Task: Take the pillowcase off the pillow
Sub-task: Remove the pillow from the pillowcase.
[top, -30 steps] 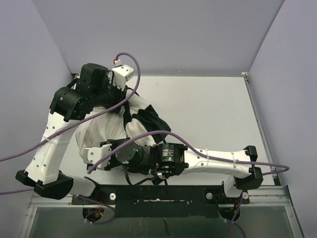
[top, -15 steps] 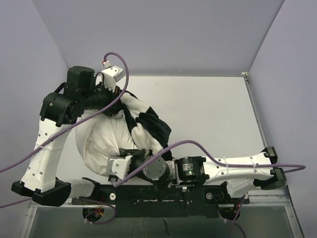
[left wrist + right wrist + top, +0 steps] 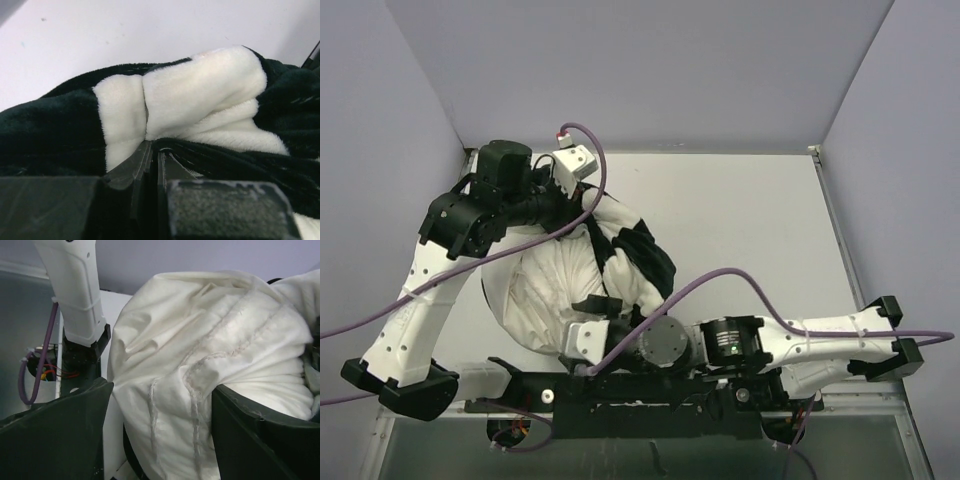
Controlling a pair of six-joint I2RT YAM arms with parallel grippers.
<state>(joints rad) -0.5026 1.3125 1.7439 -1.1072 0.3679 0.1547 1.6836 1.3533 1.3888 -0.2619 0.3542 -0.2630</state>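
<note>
The white pillow (image 3: pixel 545 290) lies bunched at the table's near left. The black-and-white checked pillowcase (image 3: pixel 645 262) is gathered along the pillow's far right side. My left gripper (image 3: pixel 590 212) is at the top of the bundle, shut on a plush fold of the pillowcase (image 3: pixel 200 85); its jaws (image 3: pixel 152 150) are pressed together. My right gripper (image 3: pixel 598 312) is at the pillow's near edge and stands open. Wrinkled pillow fabric (image 3: pixel 200 330) hangs between its wide-set fingers (image 3: pixel 160 430). The right finger touches the fabric and the left one's tip touches it too.
Lilac walls close in the table (image 3: pixel 750 230) on the left, back and right. Purple cables loop over both arms. A black mounting rail (image 3: pixel 640 392) runs along the near edge. The left arm's white link (image 3: pixel 75 290) stands close beside my right gripper.
My right gripper has opened and let go of the fabric, and its arm has drawn back toward the near right. More white pillow shows. The left gripper stays shut on the pillowcase.
</note>
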